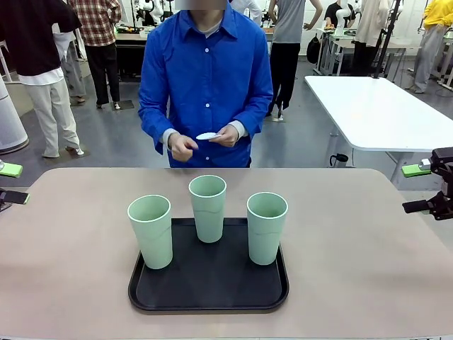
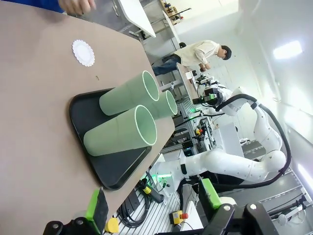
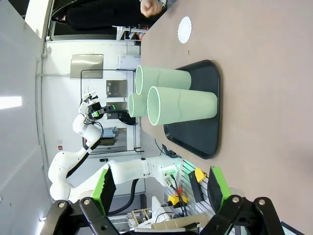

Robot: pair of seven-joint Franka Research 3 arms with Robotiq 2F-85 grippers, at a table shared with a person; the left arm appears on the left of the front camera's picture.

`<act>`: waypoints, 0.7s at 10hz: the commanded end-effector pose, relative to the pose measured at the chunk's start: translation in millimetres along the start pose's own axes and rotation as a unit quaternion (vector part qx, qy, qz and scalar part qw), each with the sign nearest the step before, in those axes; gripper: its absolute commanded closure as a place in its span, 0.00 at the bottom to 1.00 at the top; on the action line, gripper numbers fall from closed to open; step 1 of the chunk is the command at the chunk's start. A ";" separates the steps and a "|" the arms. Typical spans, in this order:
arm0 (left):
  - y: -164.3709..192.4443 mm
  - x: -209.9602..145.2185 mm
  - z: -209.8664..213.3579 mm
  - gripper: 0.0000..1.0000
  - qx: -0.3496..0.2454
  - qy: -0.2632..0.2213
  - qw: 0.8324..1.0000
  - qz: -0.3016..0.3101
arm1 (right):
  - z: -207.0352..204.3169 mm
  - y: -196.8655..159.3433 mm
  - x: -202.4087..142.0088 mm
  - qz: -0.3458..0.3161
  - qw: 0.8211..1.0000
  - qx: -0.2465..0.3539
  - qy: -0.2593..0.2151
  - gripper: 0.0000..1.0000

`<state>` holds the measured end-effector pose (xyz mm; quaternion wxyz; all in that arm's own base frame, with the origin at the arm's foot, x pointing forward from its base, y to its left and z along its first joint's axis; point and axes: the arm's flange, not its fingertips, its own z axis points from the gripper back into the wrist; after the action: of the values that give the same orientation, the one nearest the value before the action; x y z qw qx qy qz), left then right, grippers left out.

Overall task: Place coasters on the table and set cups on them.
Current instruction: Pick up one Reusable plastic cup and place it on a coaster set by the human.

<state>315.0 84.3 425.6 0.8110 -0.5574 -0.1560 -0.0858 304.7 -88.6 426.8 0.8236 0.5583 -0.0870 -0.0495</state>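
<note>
Left end effector (image 2: pixel 154 203) and right end effector (image 3: pixel 161 191) are open; upright cups (image 1: pixel 207 205) stand midway between them; coaster (image 2: pixel 83 52) lies beyond.

Beyond the work area I see a grey floor (image 1: pixel 120 142), smooth and slightly shiny. At the right stands a long white table (image 1: pixel 375 113) with rounded corners. The far wall (image 3: pixel 58 54) is plain white — and a bright ceiling light (image 2: pixel 287 49) glows overhead.

Three cups (image 2: pixel 122 134) stand on a black tray (image 2: pixel 82 105), with one coaster (image 2: pixel 83 52) flat on the table (image 2: pixel 34 98) beyond.
</note>
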 end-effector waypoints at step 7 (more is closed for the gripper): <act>0.0 0.0 0.6 0.00 -0.005 -0.003 1.000 -0.002 | 0.1 0.6 0.8 -0.003 1.000 0.002 -0.003 0.00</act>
<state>315.0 84.3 425.6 0.8110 -0.5574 -0.1559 -0.0858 304.7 -88.6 426.8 0.8236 0.5583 -0.0870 -0.0495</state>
